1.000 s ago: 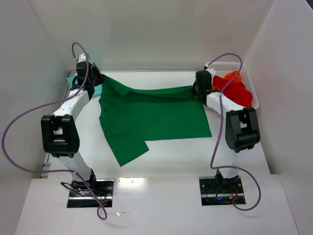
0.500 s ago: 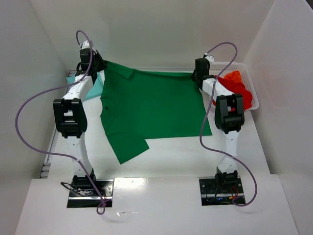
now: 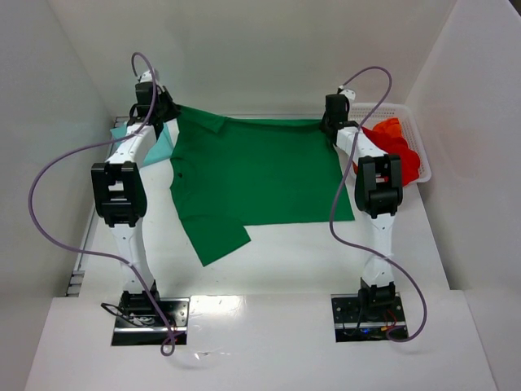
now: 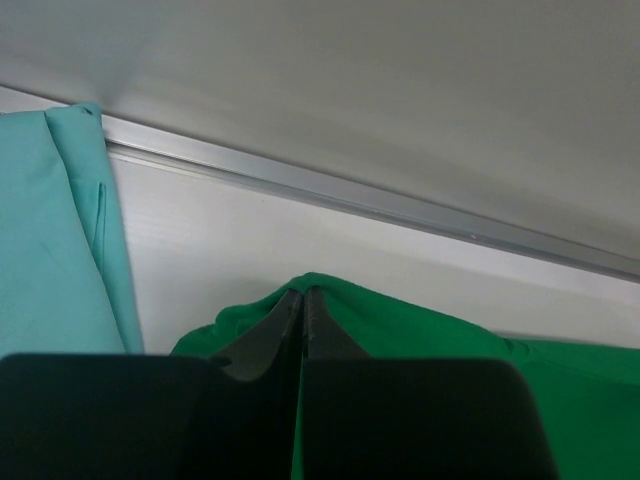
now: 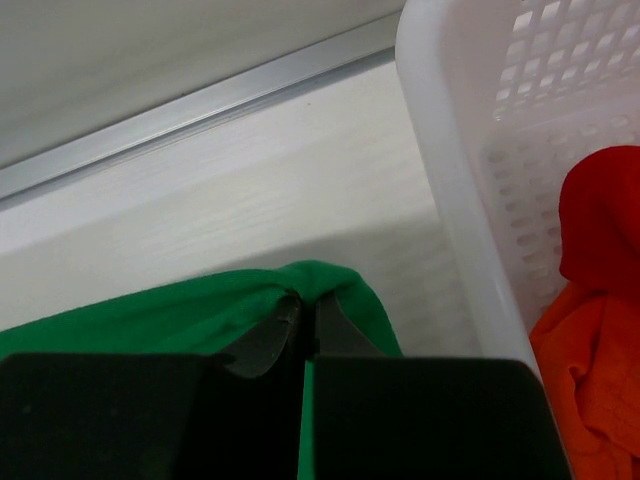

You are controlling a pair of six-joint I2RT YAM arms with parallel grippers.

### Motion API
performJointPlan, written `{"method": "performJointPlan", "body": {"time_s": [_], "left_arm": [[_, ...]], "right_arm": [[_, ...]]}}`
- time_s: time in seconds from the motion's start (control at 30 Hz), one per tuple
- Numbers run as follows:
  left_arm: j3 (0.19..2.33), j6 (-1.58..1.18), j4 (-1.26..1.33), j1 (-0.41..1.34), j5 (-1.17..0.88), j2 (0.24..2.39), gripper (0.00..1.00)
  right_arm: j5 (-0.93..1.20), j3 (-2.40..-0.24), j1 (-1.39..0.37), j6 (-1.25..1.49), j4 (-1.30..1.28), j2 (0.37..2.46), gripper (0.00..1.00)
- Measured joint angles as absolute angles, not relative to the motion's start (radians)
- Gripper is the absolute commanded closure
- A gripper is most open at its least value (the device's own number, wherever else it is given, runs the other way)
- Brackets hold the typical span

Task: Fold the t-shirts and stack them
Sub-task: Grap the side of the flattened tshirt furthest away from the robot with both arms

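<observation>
Broad, smooth dark green t-shirt (image 3: 260, 175)

White mesh basket (image 5: 450, 120), white table (image 3: 285, 252), metal rail (image 4: 350, 195)

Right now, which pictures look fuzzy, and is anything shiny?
Left wrist: the wall is smeared; the left gripper pinching the green shirt is a dark blur. Right wrist: right gripper equally dark, basket soft and bright. Top: sharp, with glare on the table's near edge.

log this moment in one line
green tee: held at far edge | left gripper: shut on green tee | right gripper: shut on green tee | teal tee: far left | red tees: in basket
</observation>
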State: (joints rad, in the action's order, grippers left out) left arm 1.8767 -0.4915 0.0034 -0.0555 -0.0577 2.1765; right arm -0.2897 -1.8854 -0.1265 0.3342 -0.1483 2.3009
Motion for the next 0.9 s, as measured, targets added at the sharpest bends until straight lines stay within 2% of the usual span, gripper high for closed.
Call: {"method": "performJointPlan", "body": {"time_s": [0.17,0.47,0.9], "left_arm": [[1.852,-0.492,0.004,-0.056,-0.069,2.167,1.00],[1.585,-0.500,0.000,-0.056,-0.089,2.006,1.00],[1.327,-0.508,-0.017,-0.056,-0.128,1.765,1.00]], "right_arm": [[-0.274,-1.850,-0.126,0.325,-0.147,2.285,1.00],[-0.244,-1.682,-0.126,0.337,-0.152,2.178,1.00],[-0.232,-1.654,-0.124,0.335,-0.191,2.145,1.00]]}}
